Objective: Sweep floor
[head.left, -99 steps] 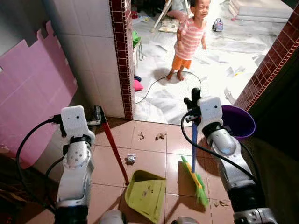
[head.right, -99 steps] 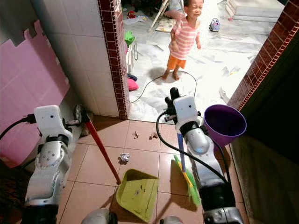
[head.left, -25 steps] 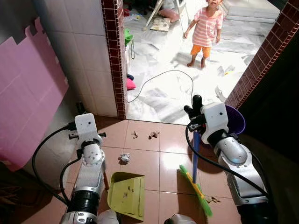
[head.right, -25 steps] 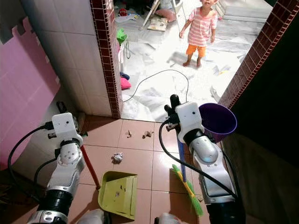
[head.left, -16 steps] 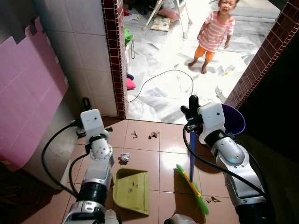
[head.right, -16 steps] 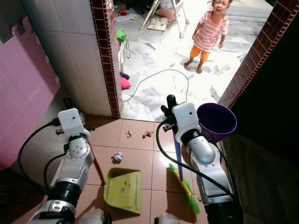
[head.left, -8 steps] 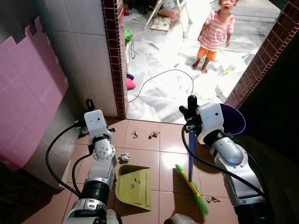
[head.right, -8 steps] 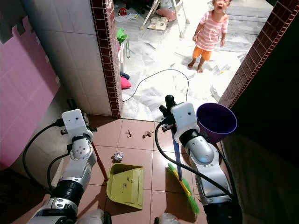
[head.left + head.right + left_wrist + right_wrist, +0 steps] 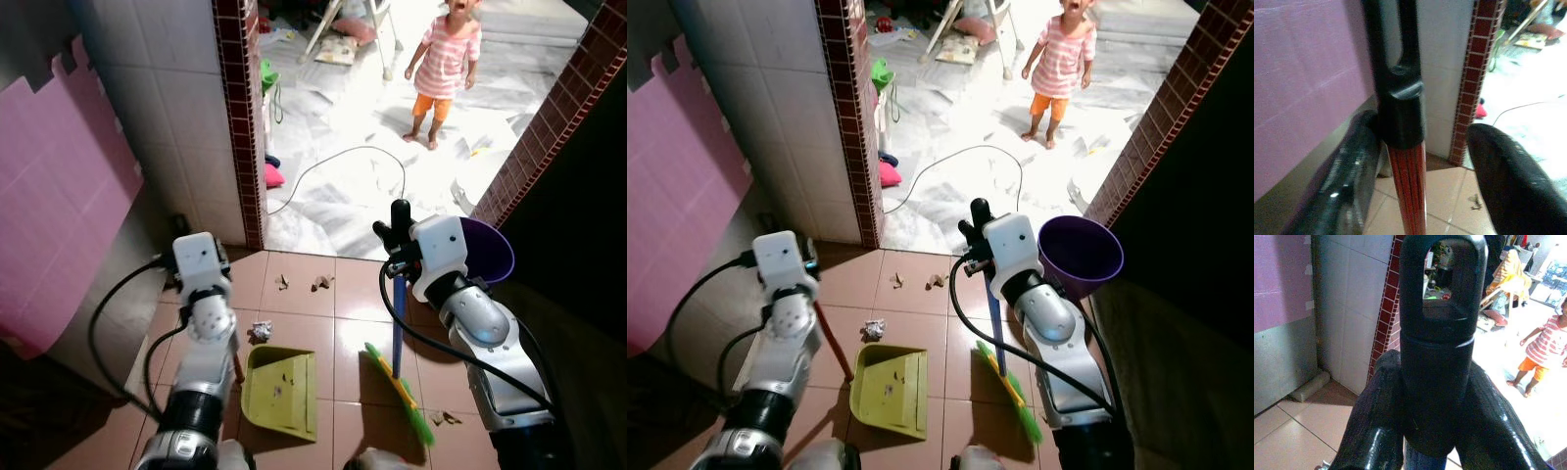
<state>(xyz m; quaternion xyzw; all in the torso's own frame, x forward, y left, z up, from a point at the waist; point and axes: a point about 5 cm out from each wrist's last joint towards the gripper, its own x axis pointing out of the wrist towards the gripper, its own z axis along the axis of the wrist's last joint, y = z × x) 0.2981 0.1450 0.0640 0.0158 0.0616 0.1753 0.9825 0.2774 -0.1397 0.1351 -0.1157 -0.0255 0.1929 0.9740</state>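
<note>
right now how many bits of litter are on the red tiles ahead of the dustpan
3: a crumpled paper ball just beyond the dustpan, and two small brown scraps nearer the doorway. Another scrap lies beside the broom bristles; the arms may hide more.
</note>
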